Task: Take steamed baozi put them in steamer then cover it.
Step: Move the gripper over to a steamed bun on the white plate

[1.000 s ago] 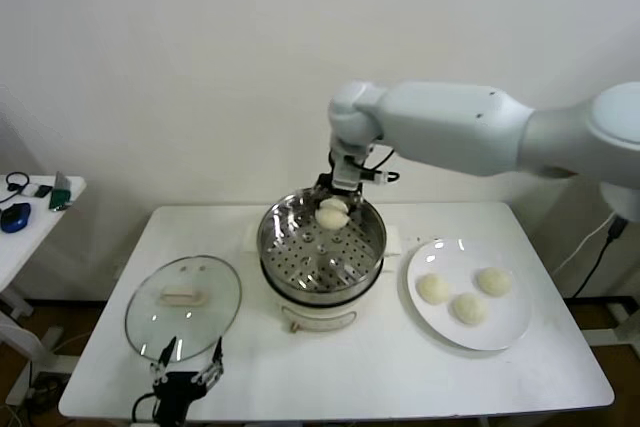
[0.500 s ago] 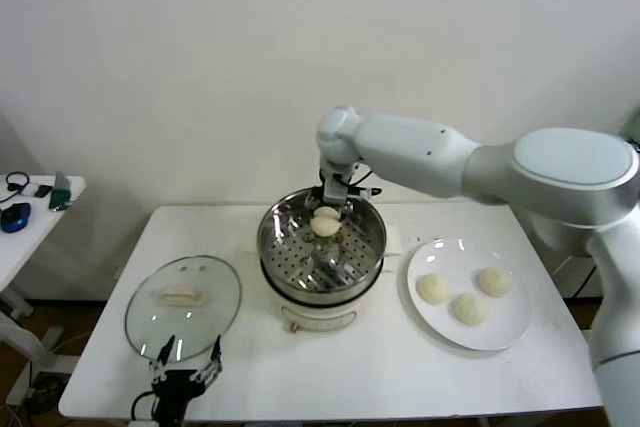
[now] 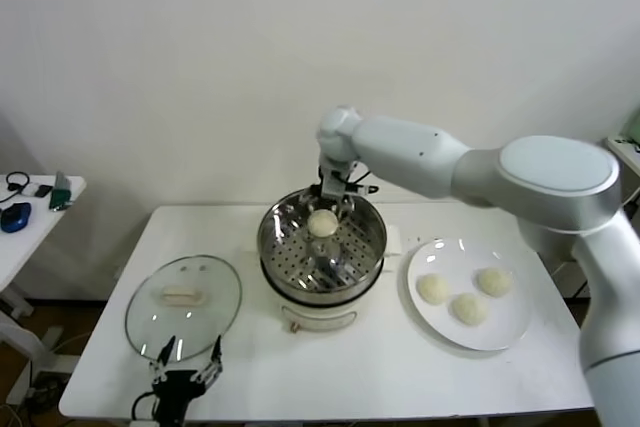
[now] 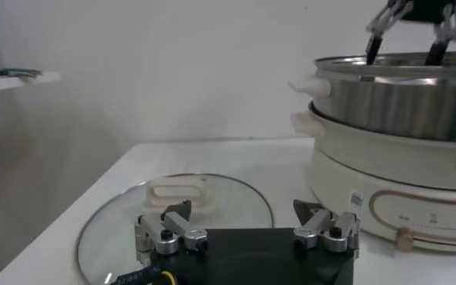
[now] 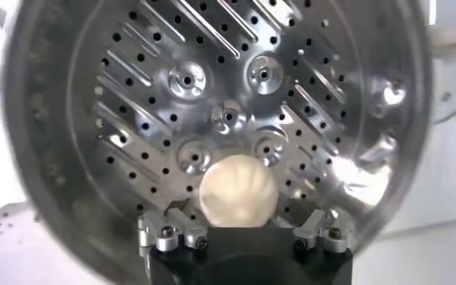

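Jaws of the left gripper (image 3: 183, 379) stand spread at the bench's (image 3: 330, 377) near edge, the cover (image 3: 183, 304) lying flat just beyond them. Farther off, the right gripper (image 3: 333, 199) hangs over the steamer (image 3: 322, 247), jaws released, one baozi (image 5: 237, 191) resting on the perforated tray just below. Three baozi (image 3: 466, 296) sit on a plate (image 3: 505, 329) well aside.

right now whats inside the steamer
One bun lies on the steamer's holed metal tray, toward the far side. The right end effector hangs open just above it. The rest of the tray is bare; whatever lies beneath it is hidden.
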Robot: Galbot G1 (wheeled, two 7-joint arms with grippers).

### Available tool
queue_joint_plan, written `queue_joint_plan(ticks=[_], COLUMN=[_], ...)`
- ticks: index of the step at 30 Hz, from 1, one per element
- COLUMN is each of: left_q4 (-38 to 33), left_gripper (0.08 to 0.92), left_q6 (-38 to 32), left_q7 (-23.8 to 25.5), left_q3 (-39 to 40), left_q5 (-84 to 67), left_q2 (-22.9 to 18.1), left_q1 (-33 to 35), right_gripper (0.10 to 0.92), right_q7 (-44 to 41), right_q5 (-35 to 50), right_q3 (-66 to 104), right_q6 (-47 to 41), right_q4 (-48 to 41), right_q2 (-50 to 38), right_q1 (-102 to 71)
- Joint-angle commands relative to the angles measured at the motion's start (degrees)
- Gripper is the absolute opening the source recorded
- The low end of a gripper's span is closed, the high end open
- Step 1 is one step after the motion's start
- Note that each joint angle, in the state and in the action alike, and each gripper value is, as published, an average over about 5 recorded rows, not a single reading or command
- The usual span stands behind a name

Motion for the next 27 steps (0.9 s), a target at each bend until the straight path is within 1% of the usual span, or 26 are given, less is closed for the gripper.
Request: queue_joint_plan(ticks=[1, 4, 8, 11, 13, 16, 19, 22, 27], left_q4=[0.03, 0.10, 0.28, 0.26, 0.22, 0.24, 0.39, 0.55, 0.52], left_gripper=[0.823, 0.823, 0.823, 0.823, 0.823, 0.823, 0.823, 0.823, 0.823], left_q6=[0.46, 0.55, 0.67, 0.84, 0.93, 1.03, 1.05, 1.11, 1.10], left_q7=[0.12, 0.18, 0.24, 0.34, 0.42, 0.52, 0.62, 0.67, 0.63], left_q3=[-0.01, -0.08, -0.12, -0.10, -0.06, -0.02, -0.04, -0.08, -0.26], left_q5=[0.35, 0.34, 0.30, 0.31, 0.32, 0.34, 0.38, 0.57, 0.79], left_q2=[-0.34, -0.33, -0.36, -0.38, -0.34, -0.31, -0.31, -0.34, -0.55], left_q1=[-0.25, -0.48, -0.90, -1.11, -1.23, -1.52, -1.78, -1.91, -1.65], right_gripper=[0.823, 0.823, 0.823, 0.823, 0.823, 0.823, 0.823, 0.823, 0.823], right_q7=[-4.82, -4.01, 0.07, 3.77, 5.63, 7.65, 9.27, 10.54, 10.59], right_q5=[37.02, 42.98, 44.62, 44.70, 42.98, 38.66, 34.16, 30.76, 28.21], right_q3=[-18.12, -24.38, -30.52, -32.00, -31.43, -28.58, -24.31, -19.98, -13.69], right_q6=[-17.22, -29.55, -42.48, -47.81, -49.77, -51.47, -52.79, -53.90, -54.19], right_q4=[13.13, 19.81, 29.56, 35.23, 37.20, 37.56, 35.68, 32.31, 25.70], right_q2=[-13.24, -20.72, -30.47, -35.75, -38.23, -40.51, -40.89, -39.95, -37.33], right_q1=[20.89, 25.72, 27.05, 25.13, 22.34, 16.64, 10.59, 4.57, -4.09])
